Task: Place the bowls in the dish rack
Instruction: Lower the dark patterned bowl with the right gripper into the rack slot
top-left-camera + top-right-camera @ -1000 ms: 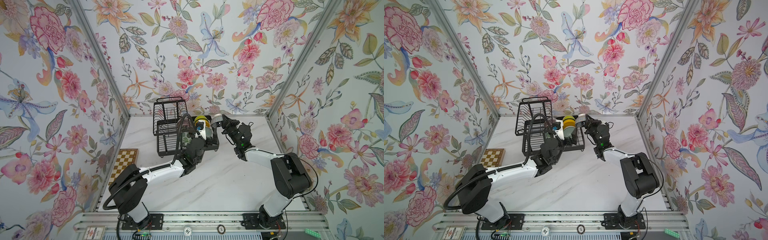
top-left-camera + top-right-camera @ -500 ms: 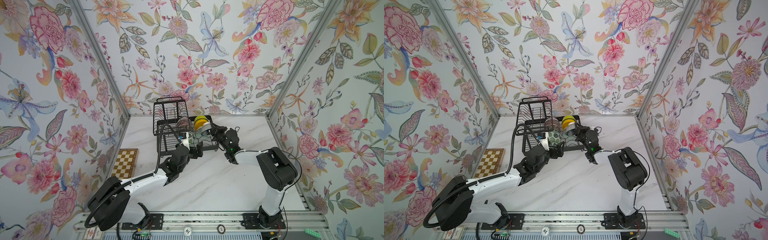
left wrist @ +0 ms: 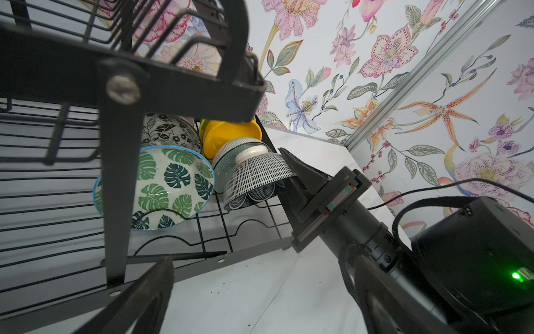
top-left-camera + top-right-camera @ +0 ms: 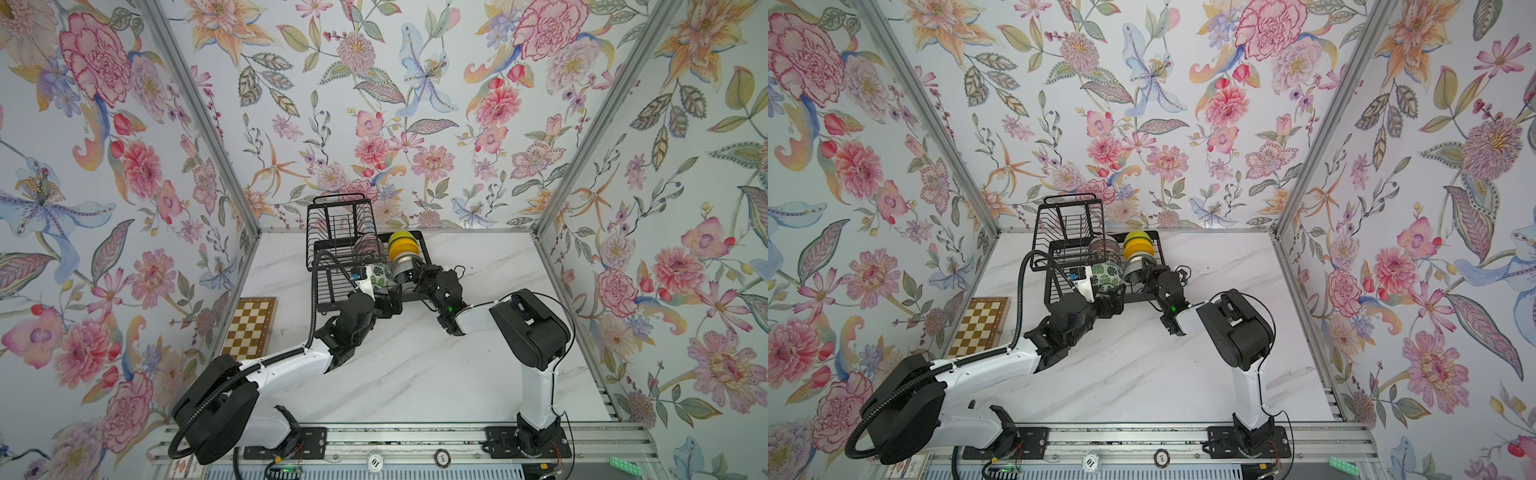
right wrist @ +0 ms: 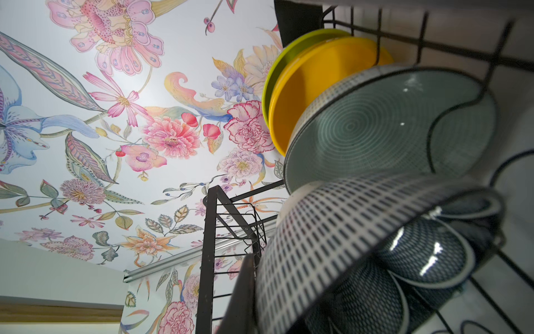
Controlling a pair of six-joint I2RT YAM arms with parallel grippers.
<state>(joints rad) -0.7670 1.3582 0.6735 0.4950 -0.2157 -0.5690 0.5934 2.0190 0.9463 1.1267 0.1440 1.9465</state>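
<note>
The black wire dish rack (image 4: 338, 208) (image 4: 1071, 208) stands at the back of the table. In its lower tray several bowls stand on edge: lime green (image 5: 277, 66), orange-yellow (image 5: 306, 95) (image 4: 402, 248), pale celadon with a spiral (image 5: 390, 124), green-leaf (image 3: 170, 185) (image 4: 380, 277) and black-and-white leaf (image 3: 170, 130). My right gripper (image 4: 413, 272) (image 5: 257, 266) is shut on the rim of the white bowl (image 3: 257, 176) (image 5: 332, 245) with black dashes, which leans on the celadon bowl. My left gripper (image 4: 388, 301) (image 3: 268, 274) hangs open and empty over the table, just in front of the tray.
A brown-and-cream chessboard (image 4: 249, 328) lies at the left edge of the table. The rack's raised upper basket (image 3: 173, 72) overhangs the bowls on the left. Floral walls close in three sides. White marble table (image 4: 415, 374) stretches in front of the rack.
The left arm has pulled back out of the rack toward the front, leaving the green-leaf bowl in the tray. The right gripper has come down toward the tray with its bowl.
</note>
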